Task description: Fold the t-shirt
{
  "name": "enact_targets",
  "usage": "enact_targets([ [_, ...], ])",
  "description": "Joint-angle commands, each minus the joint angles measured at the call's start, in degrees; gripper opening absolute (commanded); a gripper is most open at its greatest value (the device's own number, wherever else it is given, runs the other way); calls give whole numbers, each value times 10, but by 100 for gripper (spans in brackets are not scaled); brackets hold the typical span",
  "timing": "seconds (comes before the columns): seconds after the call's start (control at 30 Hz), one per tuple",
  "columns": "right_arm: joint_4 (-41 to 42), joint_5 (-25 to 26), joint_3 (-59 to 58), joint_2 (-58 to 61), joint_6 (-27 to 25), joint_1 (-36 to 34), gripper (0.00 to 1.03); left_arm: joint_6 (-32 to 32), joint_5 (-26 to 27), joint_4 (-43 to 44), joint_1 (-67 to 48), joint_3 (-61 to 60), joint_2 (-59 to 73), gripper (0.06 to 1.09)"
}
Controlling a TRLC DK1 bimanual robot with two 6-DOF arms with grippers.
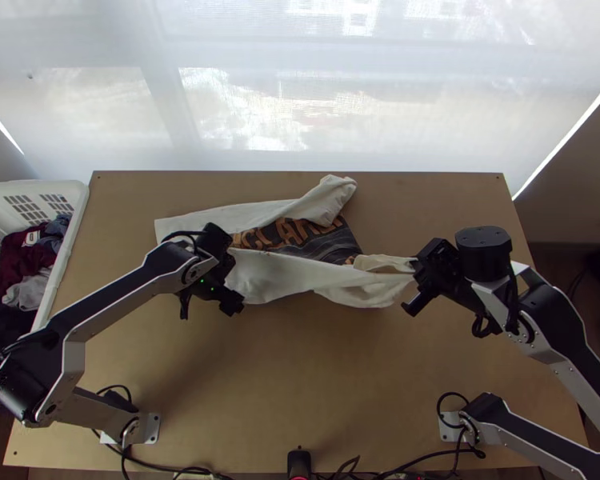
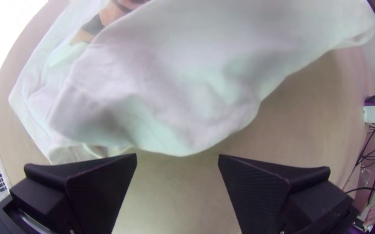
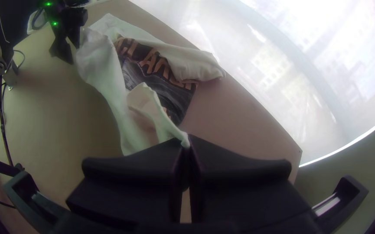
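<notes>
One t-shirt [image 1: 288, 277], one grip: my right gripper [image 1: 416, 269] pinches its right end; my left gripper [image 1: 210, 310], at left, stands wide.

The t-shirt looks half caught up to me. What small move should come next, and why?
Probably the left gripper should ease onto the near white flap of the t-shirt and close there. Its fingers are apart, with that loose flap just beyond their tips, while the right gripper already pinches the other end; a second hold would likely help control the fold.
</notes>
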Motion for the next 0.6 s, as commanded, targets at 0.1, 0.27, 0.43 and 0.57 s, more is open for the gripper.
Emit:
enact_targets([
  [0.1, -3, 0, 1, 0, 0, -7, 2, -20, -9, 43, -5, 32, 57, 97],
  [0.27, -3, 0, -1, 0, 0, -9, 2, -19, -9, 42, -6, 33, 53, 88],
  [0.43, -2, 0, -4, 0, 1, -10, 2, -18, -3, 47, -5, 34, 46, 61],
  [0.57, -1, 0, -4, 0, 0, -10, 2, -13, 1, 48, -5, 42, 41, 27],
])
